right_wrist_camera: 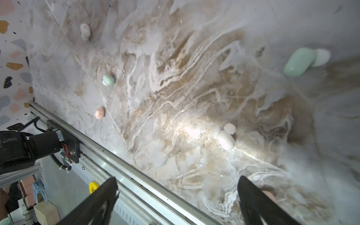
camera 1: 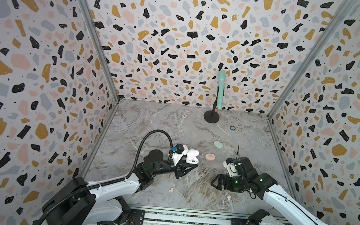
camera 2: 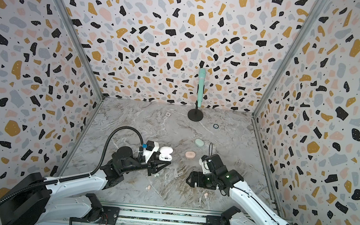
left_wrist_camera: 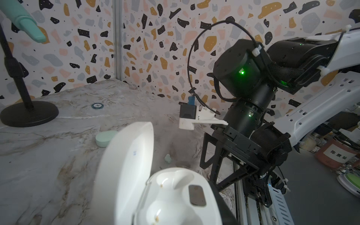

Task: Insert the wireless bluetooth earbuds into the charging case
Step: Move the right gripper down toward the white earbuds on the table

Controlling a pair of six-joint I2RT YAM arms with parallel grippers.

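Observation:
My left gripper [camera 1: 192, 163] is shut on a white charging case [left_wrist_camera: 175, 196] with its lid [left_wrist_camera: 126, 167] flipped up; both sockets look empty in the left wrist view. My right gripper [right_wrist_camera: 178, 187] hangs open over the table's front, nothing between its fingers. Loose earbuds lie on the marble in the right wrist view: a white one [right_wrist_camera: 226, 137] ahead of the jaws, a large mint one [right_wrist_camera: 298, 62], a small mint one [right_wrist_camera: 108, 79], a pink one [right_wrist_camera: 99, 113] and another white one [right_wrist_camera: 85, 31]. Two pink earbuds [camera 1: 171, 189] [camera 1: 229, 197] lie near the front edge.
A shut mint case [camera 1: 218, 144] and a shut pink case [camera 1: 210, 156] sit mid-table between the arms. A mint microphone [camera 1: 220, 87] on a black stand [camera 1: 211, 116] is at the back, with a round chip [camera 1: 232, 128] beside it. A metal rail [camera 1: 186, 212] runs along the front.

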